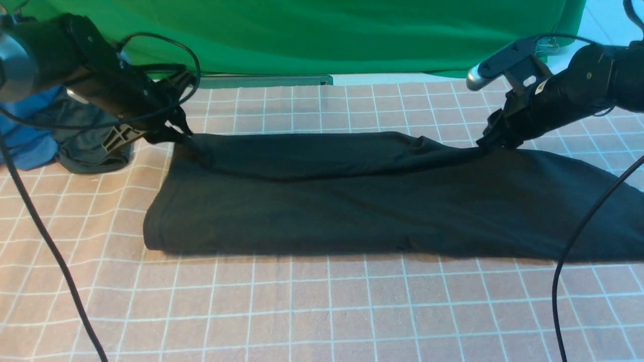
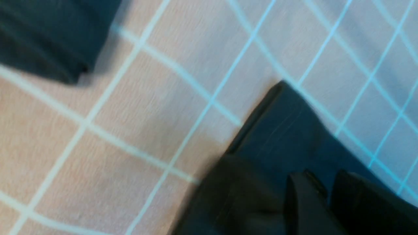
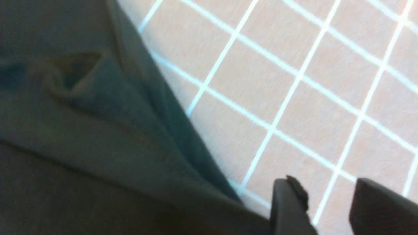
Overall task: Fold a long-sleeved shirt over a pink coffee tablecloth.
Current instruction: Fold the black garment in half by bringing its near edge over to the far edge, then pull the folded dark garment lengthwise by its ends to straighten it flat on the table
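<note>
Left gripper [image 1: 177,134] at long-sleeved shirt [image 1: 352,196] far corner | right gripper [image 1: 490,143] spread | shirt long axis left-right

Shirt's right end: the black cotton long-sleeved shirt [image 1: 352,201] runs out past the front view's right edge, so I cannot see where it stops.
Left grip: my left gripper [image 1: 177,134] sits at the shirt's far left corner, black on black. Its wrist view is blurred and cuts off my fingers [image 2: 303,202], so I cannot tell whether cloth is pinched.
Right grip: my right gripper [image 1: 490,144] is at the shirt's far edge. The wrist view's edge cuts off my fingers [image 3: 289,209], and their tips are blurred.
Left of the shirt: the crumpled blue garment [image 1: 25,141] is cut by the picture's edge, and the dark grey-green garment [image 1: 85,148] lies partly behind my left arm [image 1: 75,55].
Beyond the shirt's corner: the blurred dark fold of cloth [image 2: 42,39] could be either garment; I cannot tell.
</note>
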You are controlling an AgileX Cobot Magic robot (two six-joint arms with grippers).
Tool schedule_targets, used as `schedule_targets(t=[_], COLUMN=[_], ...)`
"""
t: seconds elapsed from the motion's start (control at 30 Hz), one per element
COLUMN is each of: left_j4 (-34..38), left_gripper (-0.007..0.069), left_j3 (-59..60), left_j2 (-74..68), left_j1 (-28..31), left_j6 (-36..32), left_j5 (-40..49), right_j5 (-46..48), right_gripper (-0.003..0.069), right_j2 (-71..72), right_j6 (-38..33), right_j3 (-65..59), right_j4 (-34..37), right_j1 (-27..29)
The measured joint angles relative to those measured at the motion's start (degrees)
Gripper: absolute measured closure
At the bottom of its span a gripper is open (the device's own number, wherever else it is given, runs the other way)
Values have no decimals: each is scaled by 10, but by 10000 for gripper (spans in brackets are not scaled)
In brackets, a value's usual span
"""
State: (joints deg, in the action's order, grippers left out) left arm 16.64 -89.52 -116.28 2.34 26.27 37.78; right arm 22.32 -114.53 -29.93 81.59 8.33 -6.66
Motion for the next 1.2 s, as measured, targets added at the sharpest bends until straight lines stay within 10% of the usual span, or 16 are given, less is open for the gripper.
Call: schedule_targets(t=[0.17,0.33,0.67,1.2], left_j4=[-26,26,16,7], left_gripper=[391,465,613,612], left_j3=[-49,-68,-7,-3], left_j2=[1,3,-2,-22], left_j1=[0,-27,-194,-200], left_j6=[-12,-111,-138,-103], left_j5=[63,152,69,45], right_j5=[86,136,168,51], right_gripper=[447,621,626,624], right_j2=[53,59,-66,-182], right_j6=[42,-14,-30,5], right_j3=[17,22,70,223], right_j4=[7,85,175,187], right_j1=[-16,-58,-114,-106])
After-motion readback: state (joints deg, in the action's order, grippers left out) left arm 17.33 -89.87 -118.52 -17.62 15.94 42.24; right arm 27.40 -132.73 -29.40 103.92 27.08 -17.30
